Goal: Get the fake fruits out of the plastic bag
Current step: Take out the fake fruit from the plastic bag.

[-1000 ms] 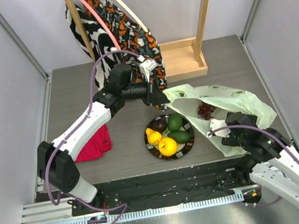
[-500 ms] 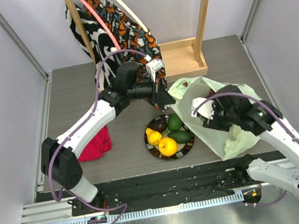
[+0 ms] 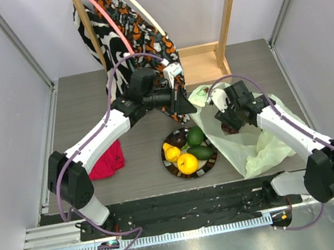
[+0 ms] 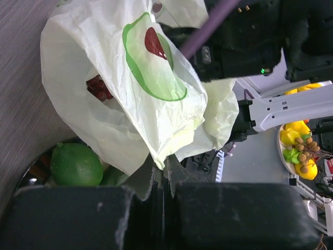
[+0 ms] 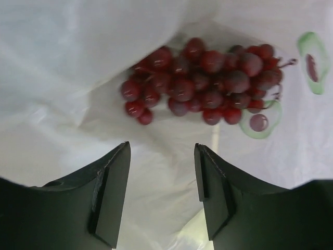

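Note:
The pale green-white plastic bag lies to the right of a plate. My left gripper is shut on the bag's edge and holds its mouth up. My right gripper reaches into that mouth. In the right wrist view its jaws stand open, a short way from the dark red grape bunch on the bag's inner film. The plate holds a lemon, an orange-yellow round fruit, two green fruits and a dark one.
A red cloth lies left of the plate under my left arm. Zebra and orange patterned cloth bags hang from a wooden stand at the back. Grey walls close in both sides.
My right arm has moved from the bag's right side back and left, slightly down, into the bag's mouth, its jaws narrowing. My left gripper shifted slightly right and back, still pinching the bag.

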Motion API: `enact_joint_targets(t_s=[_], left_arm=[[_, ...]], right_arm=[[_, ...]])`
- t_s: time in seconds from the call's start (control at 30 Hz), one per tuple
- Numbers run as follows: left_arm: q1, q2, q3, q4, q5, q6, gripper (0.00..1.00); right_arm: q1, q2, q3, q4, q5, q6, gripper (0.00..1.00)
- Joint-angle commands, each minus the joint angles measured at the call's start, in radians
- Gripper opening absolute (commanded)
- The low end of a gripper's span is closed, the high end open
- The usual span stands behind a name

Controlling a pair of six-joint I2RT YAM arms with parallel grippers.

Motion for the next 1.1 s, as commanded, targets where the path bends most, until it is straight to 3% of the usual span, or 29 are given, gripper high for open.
enact_joint_targets(t_s=[0.0,0.4,0.43,0.53,0.57,0.63,0.83,1.07], left_arm=[[-0.001,0.009,0.039,0.042,0.008,-0.015,0.0],[-0.003,0.011,0.027,0.022,-0.003,0.017,0.0],[-0.003,0.011,0.026,0.017,-0.004,0.018,0.0],[-0.003,0.009,0.022,0.017,-0.01,0.023,0.0],[-0.003,0.011,0.024,0.017,-0.012,0.023,0.0],[-0.003,0.014,0.027,0.016,-0.016,0.023,0.0],[-0.003,0.046,0.068,0.019,-0.041,0.023,0.0],[-0.003,0.123,0.168,0.022,-0.062,0.02,0.0]], right_arm=[[-0.05,0.066,0.024,0.159,0.058,0.046,0.59],[-0.099,0.387,0.061,0.378,0.092,-0.058,0.63],[-0.102,0.401,0.07,0.394,0.092,-0.072,0.59],[-0.109,0.436,0.076,0.417,0.09,-0.14,0.33],[-0.111,0.441,0.081,0.417,0.09,-0.146,0.15],[-0.117,0.424,0.097,0.403,0.073,-0.147,0.02],[-0.117,0.251,0.203,0.172,-0.15,-0.042,0.01],[-0.117,0.036,0.246,-0.026,-0.273,0.009,0.01]])
